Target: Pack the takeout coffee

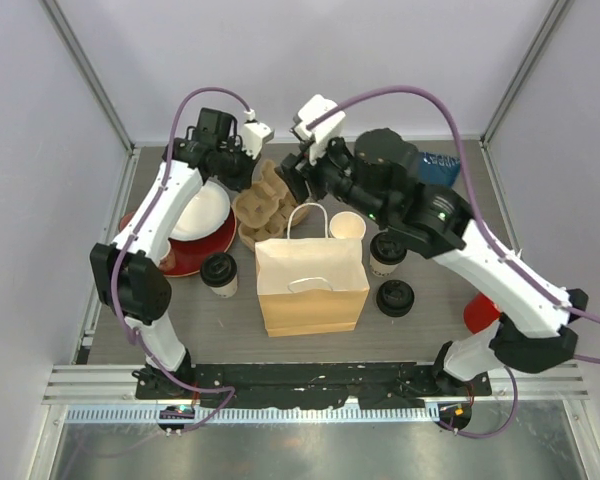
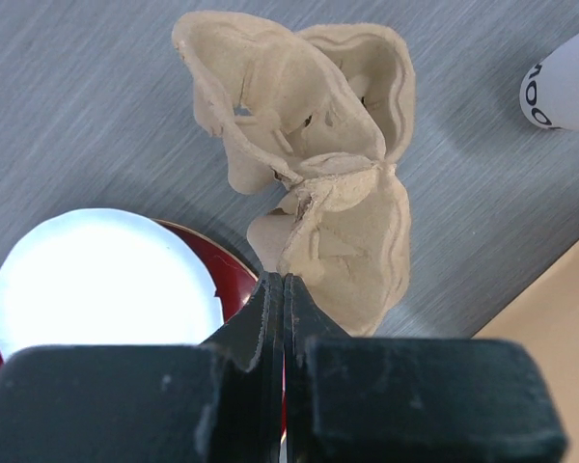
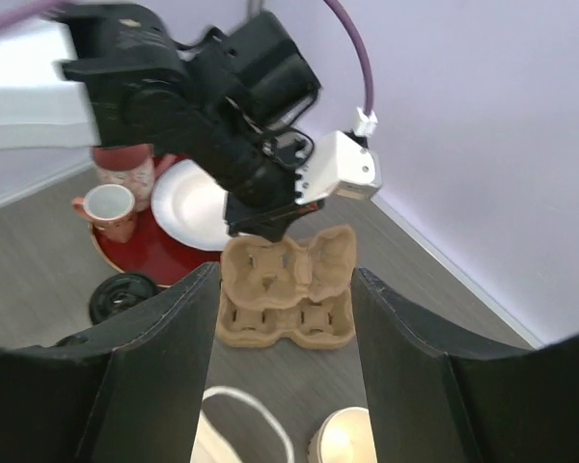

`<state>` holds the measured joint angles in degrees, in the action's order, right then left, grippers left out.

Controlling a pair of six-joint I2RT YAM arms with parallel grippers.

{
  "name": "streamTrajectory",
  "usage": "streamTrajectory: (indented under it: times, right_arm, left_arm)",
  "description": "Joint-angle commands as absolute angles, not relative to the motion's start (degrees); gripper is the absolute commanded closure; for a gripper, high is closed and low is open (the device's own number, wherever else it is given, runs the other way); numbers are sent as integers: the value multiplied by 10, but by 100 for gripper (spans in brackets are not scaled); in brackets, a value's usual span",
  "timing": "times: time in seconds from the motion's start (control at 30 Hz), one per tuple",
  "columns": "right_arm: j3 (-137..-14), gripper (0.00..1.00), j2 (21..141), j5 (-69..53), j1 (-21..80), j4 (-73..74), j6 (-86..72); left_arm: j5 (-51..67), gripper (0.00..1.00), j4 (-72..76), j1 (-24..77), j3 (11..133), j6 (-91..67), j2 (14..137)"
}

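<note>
While my left fingers (image 2: pixel 284 318) are pinched together on the near rim of the tan moulded-pulp cup carrier (image 2: pixel 314 174), my right fingers (image 1: pixel 293 182) hang partly open high above the table, gripping nothing. In the right wrist view the carrier sits framed between the two spread fingers. It looks crumpled and tilted, one end resting on the grey surface (image 1: pixel 435 290), the end I'm holding next to the round white plate (image 2: pixel 101 280) that lies on the dark red plate (image 1: pixel 202 252). Neither takeout coffee is in the carrier or the bag. One small white paper cup with a round black plastic sip lid (image 1: pixel 220 272) stands upright on the surface left of the brown paper carry bag (image 1: pixel 310 290), near the red plate's front edge. The other lidded cup (image 1: pixel 383 256) stands to the right of the bag's back corner, partly under my right forearm. The bag stands upright in the middle, near my bases, handles up. A lidless white paper cup (image 1: pixel 347 227) stands to the right of the carrier, just behind the bag. A loose stack of black lids (image 1: pixel 395 298) lies right of the bag, just in front of the second lidded cup. Both coffees are well apart from either set of fingers.
</note>
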<state>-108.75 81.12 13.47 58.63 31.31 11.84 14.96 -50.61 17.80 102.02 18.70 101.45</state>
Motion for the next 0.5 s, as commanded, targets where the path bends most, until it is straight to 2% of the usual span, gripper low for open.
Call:
streamTrajectory:
  times: [0.0, 0.07, 0.23, 0.3, 0.47]
  right_arm:
    - [-1136, 38, 852, 135, 522, 288, 88]
    - [-1140, 38, 861, 58, 485, 283, 47]
    - [-1136, 37, 894, -32, 406, 274, 32]
    - [-1137, 10, 907, -61, 387, 263, 19]
    - [-1136, 10, 953, -151, 324, 233, 24]
  left_arm:
    - [135, 100, -500, 185, 1051, 199, 976]
    - [131, 100, -496, 187, 1052, 202, 972]
    - [118, 100, -489, 191, 1060, 209, 961]
    - [111, 100, -490, 195, 1071, 211, 961]
    - [91, 100, -486, 207, 1088, 214, 958]
